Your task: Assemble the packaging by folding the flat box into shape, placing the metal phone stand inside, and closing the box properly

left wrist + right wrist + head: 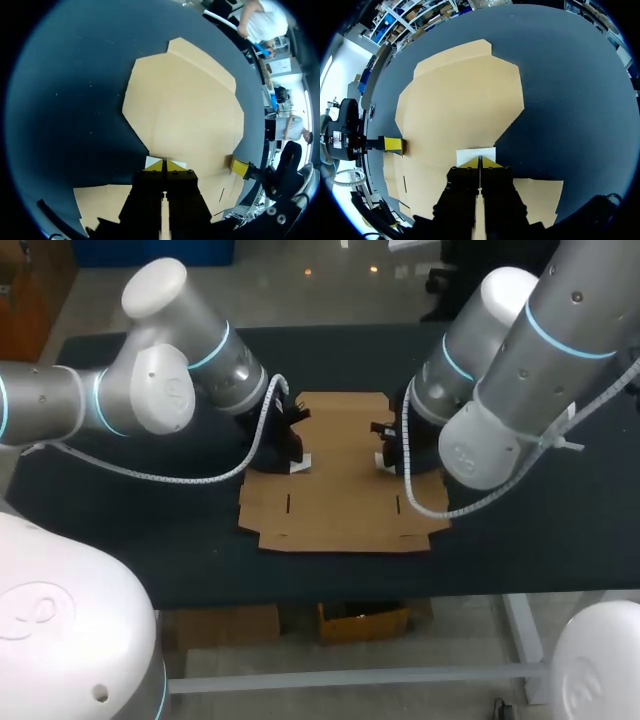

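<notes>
The flat brown cardboard box (340,480) lies unfolded on the dark table, flaps spread out. My left gripper (300,462) is shut, its tips down on the cardboard's left side over a small white patch (150,161). My right gripper (385,465) is shut too, with its tips on the right side over another white patch (475,154). In the left wrist view my left gripper (165,165) has its yellow tips pressed together, and the right gripper's yellow tip (240,167) shows across the sheet. In the right wrist view my right gripper (480,162) looks the same, with the left gripper's tip (392,144) opposite. Neither holds anything.
The dark table (150,540) stretches well to the left and right of the cardboard. The sheet's near edge lies a short way from the table's front edge (400,592). Both arms slope in from the sides above the sheet's flanks.
</notes>
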